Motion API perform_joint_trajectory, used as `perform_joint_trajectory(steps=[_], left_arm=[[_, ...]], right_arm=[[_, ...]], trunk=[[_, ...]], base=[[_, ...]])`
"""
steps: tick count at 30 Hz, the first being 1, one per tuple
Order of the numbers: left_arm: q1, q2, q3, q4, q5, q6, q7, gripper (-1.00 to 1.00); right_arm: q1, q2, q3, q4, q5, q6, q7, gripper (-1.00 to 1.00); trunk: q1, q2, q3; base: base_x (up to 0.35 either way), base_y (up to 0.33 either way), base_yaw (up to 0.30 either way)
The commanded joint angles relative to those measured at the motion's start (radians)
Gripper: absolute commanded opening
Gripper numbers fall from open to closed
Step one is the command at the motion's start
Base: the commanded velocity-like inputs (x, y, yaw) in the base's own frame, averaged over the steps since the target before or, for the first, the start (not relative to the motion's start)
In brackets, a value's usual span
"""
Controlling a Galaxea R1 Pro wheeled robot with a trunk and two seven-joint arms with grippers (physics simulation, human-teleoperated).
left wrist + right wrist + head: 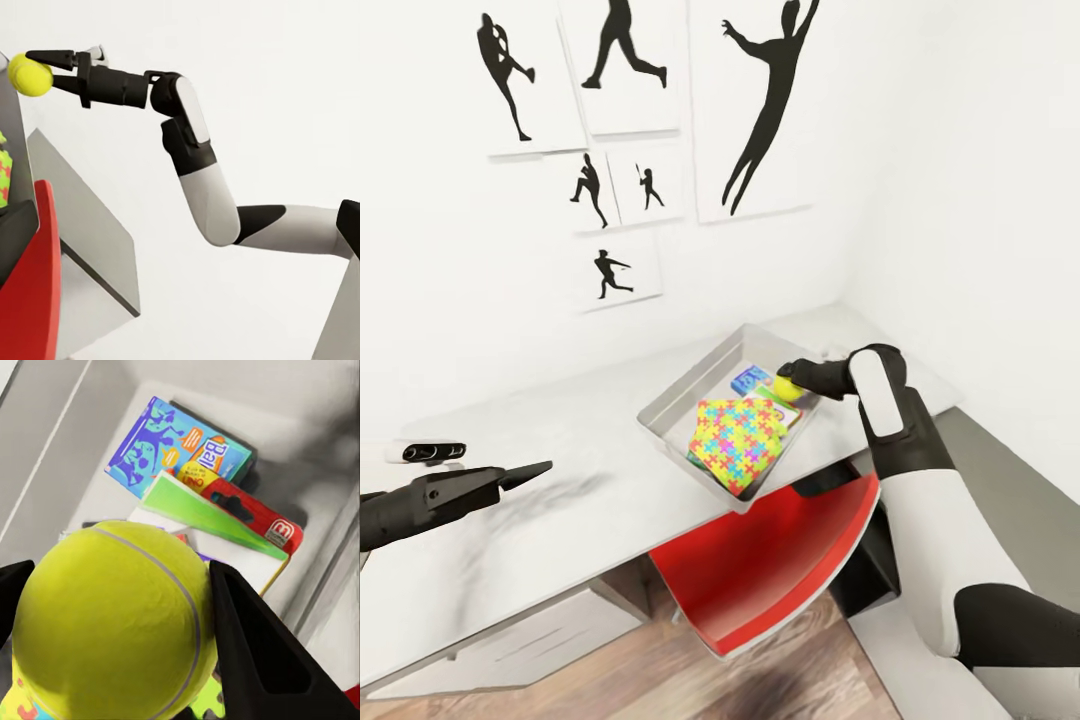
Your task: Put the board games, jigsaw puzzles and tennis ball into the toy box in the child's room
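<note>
1. Two grippers are in sight. The right gripper [792, 385] is clenched on the ball [787, 388]; the left gripper [530, 472] hangs over the bare near part of the table [560, 440], well apart from the toys, and whether it is released or clenched cannot be told.
2. Ball position: it sits between the right gripper's two dark fingers [255, 652], touching both, as the right wrist view [112, 622] and the left wrist view [30, 75] show. It is above the toy box [680, 385], over its far right part.
3. Toy box: a light grey open bin with slanted sides, resting on the table near its front edge and turned at an angle to it.
4. Contents, head view: a jigsaw [738, 440] lies on top at the near end of the box, its yellow, red, green and blue pieces face up. A blue game box [750, 380] shows beyond it, just beside the ball.
5. Contents, right wrist view: the blue game box [176, 450] lies flat at the far end; a game box with a green face and red banner [225, 514] overlaps it, tilted; a pale game box [247, 562] shows beneath that one. Jigsaw pieces [22, 705] show under the ball at the picture's edge.
6. Surroundings: a red chair [780, 560] stands under the table below the box; black silhouette pictures [760, 100] hang on the white wall behind.
</note>
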Motion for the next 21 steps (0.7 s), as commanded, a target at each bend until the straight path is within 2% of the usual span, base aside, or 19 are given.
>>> perform_joint_trajectory(steps=[1,7,16,21], left_arm=[[-0.001,0.000,0.000,0.000,0.001,0.011,-0.003,1.00],[-0.001,0.000,0.000,0.000,0.001,0.011,-0.004,1.00],[-0.001,0.001,0.002,0.000,0.001,0.011,-0.004,1.00],[-0.001,0.001,0.001,0.000,0.001,0.012,-0.004,1.00]], right_arm=[[-0.006,0.004,0.001,0.006,-0.001,0.000,-0.014,-1.00],[-0.025,0.010,0.000,0.020,0.023,-0.001,-0.014,-1.00],[-0.027,0.012,0.000,0.021,0.026,-0.001,-0.014,-1.00],[-0.027,0.012,0.000,0.020,0.027,-0.001,-0.014,-1.00]], trunk=[[0.001,-0.002,-0.002],[0.001,-0.002,-0.002],[0.001,-0.002,-0.002],[0.001,-0.002,-0.002]], base=[[0.021,-0.028,0.000],[0.043,0.002,0.000],[0.081,0.021,0.000],[0.188,0.014,0.000]])
